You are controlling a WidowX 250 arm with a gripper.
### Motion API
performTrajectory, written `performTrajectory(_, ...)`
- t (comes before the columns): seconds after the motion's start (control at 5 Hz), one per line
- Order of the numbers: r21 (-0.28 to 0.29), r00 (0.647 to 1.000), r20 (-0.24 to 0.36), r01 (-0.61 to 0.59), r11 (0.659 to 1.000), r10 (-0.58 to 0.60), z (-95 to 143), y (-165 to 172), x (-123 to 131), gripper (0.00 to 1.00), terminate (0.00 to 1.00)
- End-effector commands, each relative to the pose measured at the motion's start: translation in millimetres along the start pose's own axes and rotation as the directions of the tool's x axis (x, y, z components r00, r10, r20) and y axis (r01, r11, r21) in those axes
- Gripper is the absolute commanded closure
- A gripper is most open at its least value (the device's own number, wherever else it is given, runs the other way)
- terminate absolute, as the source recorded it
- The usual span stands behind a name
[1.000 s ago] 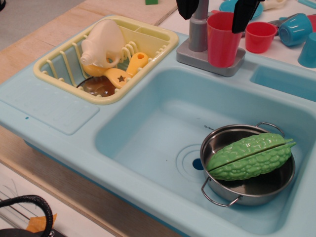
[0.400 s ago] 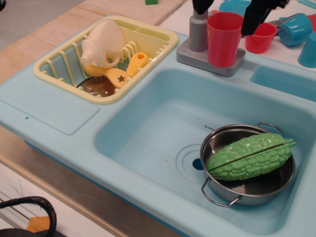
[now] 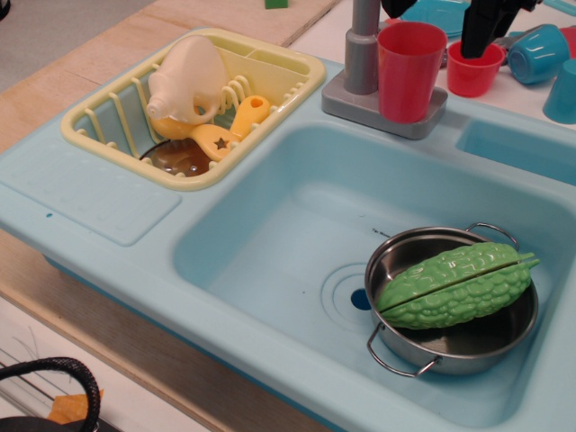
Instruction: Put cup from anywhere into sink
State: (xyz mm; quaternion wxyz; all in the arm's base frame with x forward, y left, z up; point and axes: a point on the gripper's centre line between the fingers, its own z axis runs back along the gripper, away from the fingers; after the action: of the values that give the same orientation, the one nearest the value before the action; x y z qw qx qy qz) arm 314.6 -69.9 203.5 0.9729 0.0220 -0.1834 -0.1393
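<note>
One steel pot (image 3: 454,306) sits nearest in the sink (image 3: 270,243), holding a green bitter gourd (image 3: 454,283) that lies across it and partly covers the round drain (image 3: 346,292). The left half of the basin floor is bare. To the left, on the counter of the sink unit, the yellow dish rack (image 3: 193,103) holds a cream bottle-shaped item (image 3: 184,76) and a yellow spatula (image 3: 232,126).

Farther back, the cup (image 3: 409,70) stands upright on the grey faucet base (image 3: 382,108), just beside the faucet post (image 3: 363,45), its long axis vertical and its open mouth up. It is outside the basin, close behind the rim.

Beyond and above it, the gripper (image 3: 441,11) hangs at the top edge of the view. Its fingers are spread wide: one dark finger (image 3: 481,25) reaches down in front of the shorter red cup (image 3: 472,67), the other barely shows near the faucet top. The tumbler's rim lies below the gap and toward its left side, so the coming move looks like a straight descent with a small shift left, one finger going down each side of the wall.

Most of the gripper is cut off by the frame, so the exact fingertip alignment is hard to judge. Blue cups (image 3: 540,54) crowd the far right.
</note>
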Motion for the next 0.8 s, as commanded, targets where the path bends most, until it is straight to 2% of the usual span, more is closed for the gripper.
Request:
performTrajectory(0.0,-0.037,0.999,0.036,0.013,0.999,-0.011,-3,5,5,0.0,0.0)
performTrajectory(0.6,-0.075,0.999,0.051,0.008,0.997,-0.004,-24,8,4,0.0,0.0)
